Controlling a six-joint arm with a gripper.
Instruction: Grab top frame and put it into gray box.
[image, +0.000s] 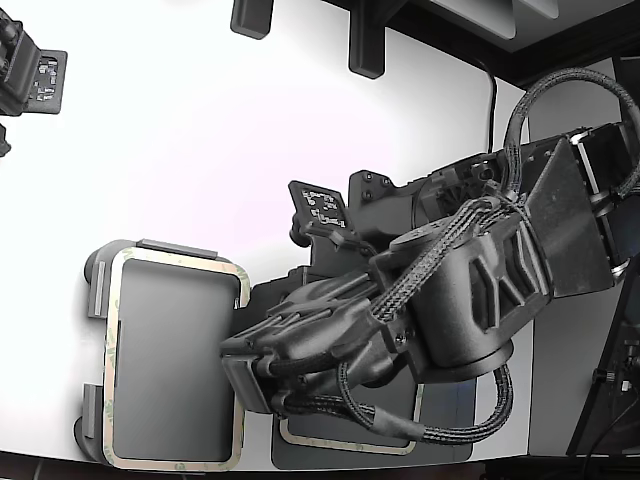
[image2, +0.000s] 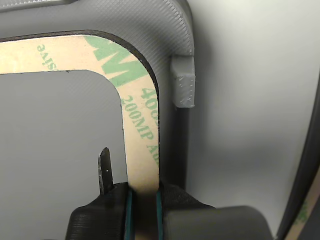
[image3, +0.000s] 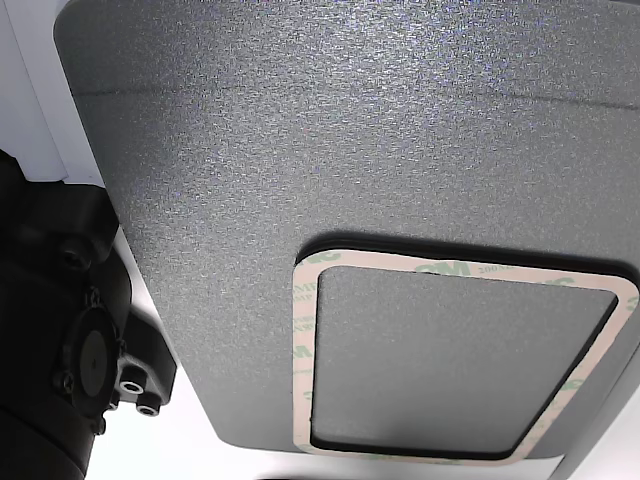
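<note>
The jaws of the gripper (image2: 144, 200) are clenched on one long side of the top frame (image2: 142, 115), with one finger on the inner edge and one on the outer edge. From the jaws the gripped strip runs straight away, then bends at a rounded corner and continues sideways over the floor of the gray box (image2: 182, 30). So the frame already lies over the box, inside its raised wall, and one edge tab (image2: 184, 82) of the box stands just beside the outer edge of the strip. I judge that the coming move is only to release the frame, because it seems to be seated flat in the box.

In the exterior view the top frame (image: 178, 262) forms a ring along the rim of the gray box (image: 98, 290) on the white table (image: 200, 130). The frame is thin, flat, tan-beige with green printed letters, and its middle is open. A second similar frame (image3: 460, 365) rests on a darker mat (image3: 300, 130), well apart from the jaws.
</note>
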